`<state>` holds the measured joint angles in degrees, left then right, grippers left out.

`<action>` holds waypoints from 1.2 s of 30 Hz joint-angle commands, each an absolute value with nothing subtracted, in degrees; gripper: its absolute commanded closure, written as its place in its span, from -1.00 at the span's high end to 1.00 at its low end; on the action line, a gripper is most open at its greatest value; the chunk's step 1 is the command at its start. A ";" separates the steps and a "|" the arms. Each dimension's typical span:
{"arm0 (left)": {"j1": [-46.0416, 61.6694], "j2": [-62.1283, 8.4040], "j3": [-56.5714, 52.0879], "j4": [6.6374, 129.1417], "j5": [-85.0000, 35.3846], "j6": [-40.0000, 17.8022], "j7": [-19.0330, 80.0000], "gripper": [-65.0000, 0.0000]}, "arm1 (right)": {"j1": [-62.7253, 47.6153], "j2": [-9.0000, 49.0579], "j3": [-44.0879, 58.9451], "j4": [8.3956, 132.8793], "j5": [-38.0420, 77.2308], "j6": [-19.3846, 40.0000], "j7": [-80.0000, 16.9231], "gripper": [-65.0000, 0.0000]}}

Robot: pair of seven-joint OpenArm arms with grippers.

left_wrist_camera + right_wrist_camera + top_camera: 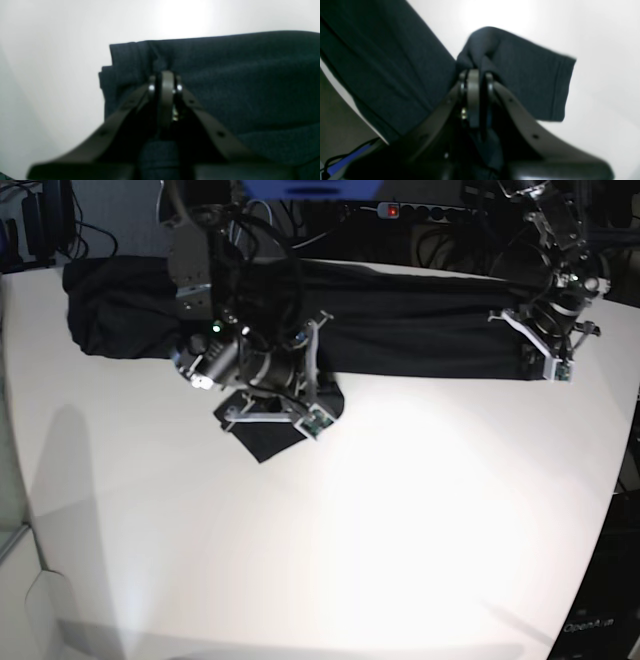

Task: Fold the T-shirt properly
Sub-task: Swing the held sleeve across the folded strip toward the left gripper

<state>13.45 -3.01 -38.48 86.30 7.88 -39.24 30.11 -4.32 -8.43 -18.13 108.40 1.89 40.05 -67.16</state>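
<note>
Both grippers, left gripper (165, 75) and right gripper (475, 72), are clamped on the T-shirt (420, 330) stretched along the table's (400, 520) far edge, and uneven pulling could slip the thin fabric free or skew the fold

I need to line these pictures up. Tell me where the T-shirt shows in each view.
Left wrist: the T-shirt fills the right and centre, pinched by the left gripper.
Right wrist: it crosses the upper left, with a sleeve hanging centre-right from the right gripper.
Base: it lies as a long band across the top of the table.
Shared landmark: the white table under the fabric.
</note>
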 commanded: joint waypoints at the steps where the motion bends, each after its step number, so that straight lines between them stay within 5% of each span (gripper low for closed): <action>1: 14.55 -2.68 -38.37 85.14 11.65 -40.00 36.88 -0.92 | -3.65 -8.92 -18.33 109.58 2.42 40.00 -66.33 -0.98; 23: 14.37 -2.68 -38.20 84.88 12.00 -40.00 34.33 -0.92 | -11.03 -7.60 -18.77 112.31 2.42 40.00 -62.37 -0.98; 36: 14.46 -2.77 -34.95 84.79 12.00 -40.00 34.24 -0.92 | -13.93 -1.54 -25.54 112.22 2.24 40.00 -58.51 -0.98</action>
<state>13.50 -3.40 -35.77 85.93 8.99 -38.48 28.58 -14.35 -1.28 -25.32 111.33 1.65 40.05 -59.66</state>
